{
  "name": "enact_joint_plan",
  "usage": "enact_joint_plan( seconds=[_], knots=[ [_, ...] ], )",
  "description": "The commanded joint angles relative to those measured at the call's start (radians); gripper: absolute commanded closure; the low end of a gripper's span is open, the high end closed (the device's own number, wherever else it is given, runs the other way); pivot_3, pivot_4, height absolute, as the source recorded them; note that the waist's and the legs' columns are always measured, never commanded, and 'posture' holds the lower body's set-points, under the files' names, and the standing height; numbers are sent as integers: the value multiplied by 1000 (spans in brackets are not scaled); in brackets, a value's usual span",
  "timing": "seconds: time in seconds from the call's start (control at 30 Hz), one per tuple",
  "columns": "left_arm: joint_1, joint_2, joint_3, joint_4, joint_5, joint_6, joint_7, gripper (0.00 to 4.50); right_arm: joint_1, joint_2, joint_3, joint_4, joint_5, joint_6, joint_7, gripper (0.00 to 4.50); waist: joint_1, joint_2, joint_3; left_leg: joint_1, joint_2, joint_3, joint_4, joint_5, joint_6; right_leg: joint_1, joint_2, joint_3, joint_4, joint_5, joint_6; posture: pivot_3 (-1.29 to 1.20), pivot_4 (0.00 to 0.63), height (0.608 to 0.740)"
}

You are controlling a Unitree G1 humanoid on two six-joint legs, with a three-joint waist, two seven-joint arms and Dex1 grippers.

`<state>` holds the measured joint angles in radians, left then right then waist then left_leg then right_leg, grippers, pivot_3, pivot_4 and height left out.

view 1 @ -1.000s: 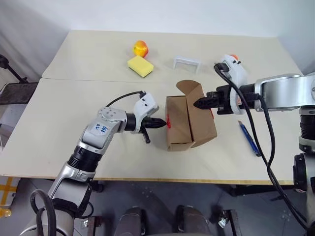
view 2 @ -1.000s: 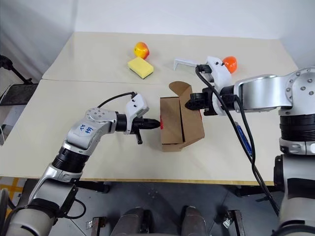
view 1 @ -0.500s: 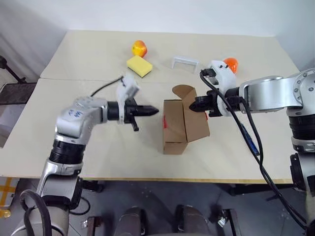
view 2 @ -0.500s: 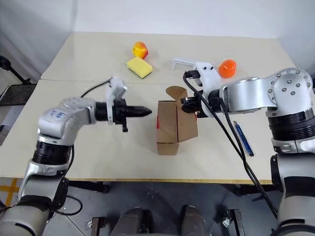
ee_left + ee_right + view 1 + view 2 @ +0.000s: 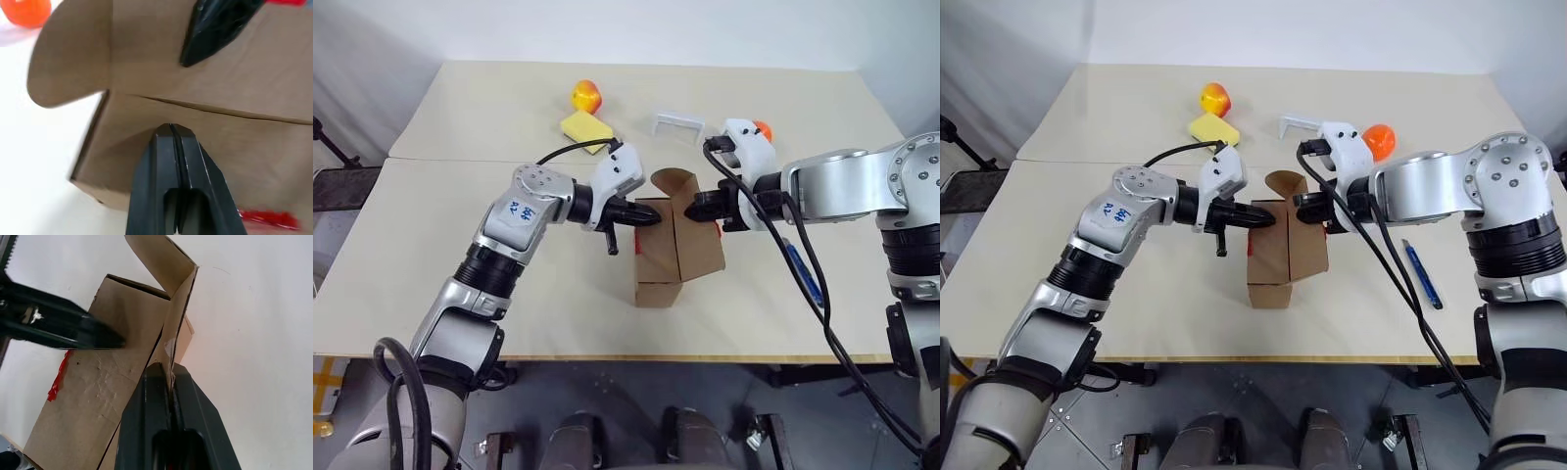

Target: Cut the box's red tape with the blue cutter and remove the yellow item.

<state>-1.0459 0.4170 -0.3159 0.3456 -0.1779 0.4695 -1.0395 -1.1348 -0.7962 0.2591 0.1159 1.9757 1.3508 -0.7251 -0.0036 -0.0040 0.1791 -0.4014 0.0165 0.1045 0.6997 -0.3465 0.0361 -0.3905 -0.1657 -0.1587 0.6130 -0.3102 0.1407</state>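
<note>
Centre of the frame: the box (image 5: 677, 253) stands on the bench (image 5: 460, 117), one flap raised. The right tool (image 5: 693, 205) is clamped on a flap edge; the left tool (image 5: 654, 219), fingers pressed together and holding nothing, rests its tip against the box's top. The red tape (image 5: 58, 377) marks one panel. The blue cutter (image 5: 803, 275) lies at right on the bench.

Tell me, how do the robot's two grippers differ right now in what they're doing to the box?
The right gripper is shut on a flap edge of the box, pinching cardboard; the left gripper is shut too but holds nothing, its tip against a box panel. The right comes at the box from the robot's right, the left from the opposite side. Both have slim black fingers, and both are at the box's upper part.
</note>
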Motion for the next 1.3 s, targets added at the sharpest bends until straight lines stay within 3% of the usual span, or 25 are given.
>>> enact_joint_plan(
  seconds=[0.03, 0.37, 0.6, 0.77, 0.83, 0.97, 1.1, 1.3],
  knots=[
    [-26, 14, -54, 49, 83, -90, -42, 4500, 16, 9, 25, -26, -3, 1, -9, 4467, 0, 0, 0, 0, 0, 0, 0, 0, 0, 0, 0, 0, 0, 0, 0, 0, 150, 740],
    [7, 101, -123, 54, 203, -219, -152, 4500, -14, -53, 19, -39, -3, 37, 59, 4467, -2, 0, 0, 0, 1, 1, 0, 0, 0, -1, 0, 0, 0, 0, 0, 0, 150, 740],
    [95, 219, -118, -67, 214, -174, -202, 4500, -61, -122, 29, -5, -3, 58, 93, 4467, -4, 1, -1, 0, 5, 1, 0, 0, 0, -1, 0, 0, 1, 0, 0, 0, 150, 740],
    [143, 238, -90, -127, 205, -113, -181, 4500, -3, -170, 56, 22, -3, 64, 89, 4467, 1, -2, -7, 4, 5, 1, 0, 0, 0, 1, 0, 1, 4, 0, 0, 0, 150, 740],
    [155, 227, -71, -129, 205, -91, -159, 4500, 49, -161, 65, 20, -46, 66, 99, 4467, 6, -2, -7, 4, 5, 2, 0, 0, 0, 2, -1, 1, 3, 0, 0, 0, 150, 740],
    [173, 201, -52, -124, 212, -67, -129, 4500, 138, -116, 45, -3, -151, 57, 160, 4467, 21, -2, -4, -9, 3, 1, 5, 1, 2, -8, -3, 0, 3, 0, 0, 0, 150, 740],
    [178, 189, -48, -123, 214, -55, -117, 4500, 186, -88, 11, -27, -272, 63, 240, 4467, 27, -2, -4, -9, -2, 0, 3, 1, 2, -8, -3, -2, 4, 0, 0, 0, 150, 740],
    [192, 162, -16, -95, 204, -35, -69, 4500, 280, -97, 8, -162, -656, -36, 531, 4467, 27, -2, -4, -9, -2, 0, 3, 1, 2, -7, -3, -1, 3, 0, 0, 0, 150, 740]
  ],
)
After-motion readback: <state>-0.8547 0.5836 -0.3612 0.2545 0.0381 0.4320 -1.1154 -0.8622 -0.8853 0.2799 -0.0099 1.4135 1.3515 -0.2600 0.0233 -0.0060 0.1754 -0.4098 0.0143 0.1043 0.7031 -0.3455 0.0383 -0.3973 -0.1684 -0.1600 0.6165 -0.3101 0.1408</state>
